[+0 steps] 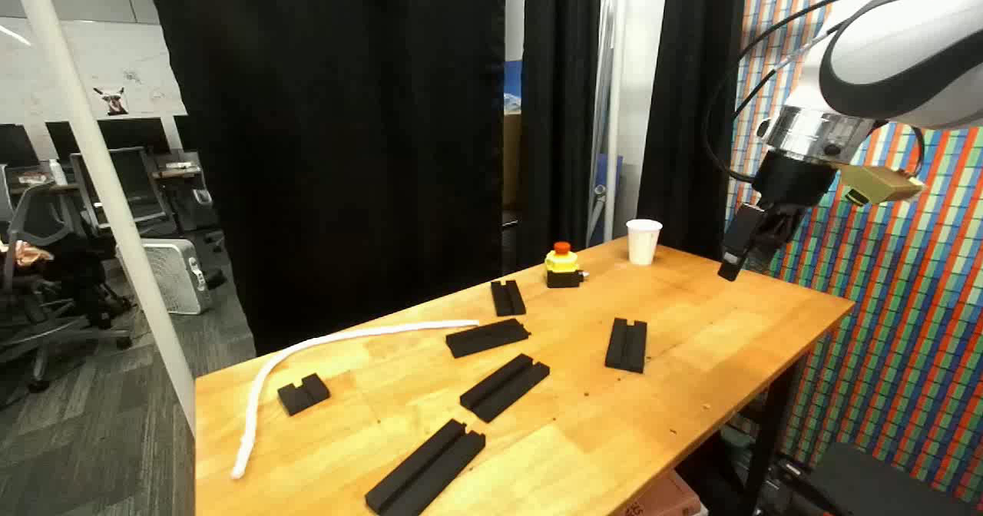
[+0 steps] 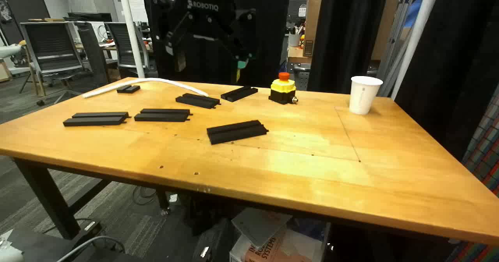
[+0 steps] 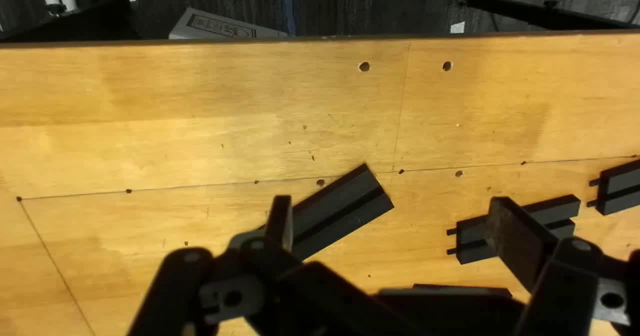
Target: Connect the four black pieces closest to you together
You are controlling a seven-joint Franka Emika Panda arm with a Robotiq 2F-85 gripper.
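Five grooved black bars (image 2: 95,119), unjoined on the wooden surface (image 2: 296,199) in an exterior view: left-hand bar (image 2: 95,119) and middle bar (image 2: 163,115) nearly end to end toward the left edge, angled bar (image 2: 237,131) closer to the near edge, rear bar (image 2: 198,100) and another toward the far edge. Likely trouble: jamming, or shoving a seemingly loose bar along, if offered up askew. Also here: gripper (image 2: 211,65), dim, above the surface, with jaws apart.

In an exterior view, white curved strip (image 1: 338,338) and small black block (image 1: 508,299) close by the rear bar; contact with the strip hard to judge. Snagging the strip or grasping the wrong piece: a risk amid such crowding. Not readable from this side: jaw spread. Shown only here: white links of the Franka arm (image 1: 906,55), high over the right-hand corner.

In the wrist view, wide-spread jaws, with nothing pinched between. Prongs (image 3: 451,232) plain on the middle bar, at the end toward the angled bar. Misaiming at the latter: possible, with a finger (image 3: 278,218) masking one end, though visible on the angled bar (image 2: 255,130) in an exterior view. Rear bar almost wholly behind the gripper, inviting a blind approach; strip and block absent.
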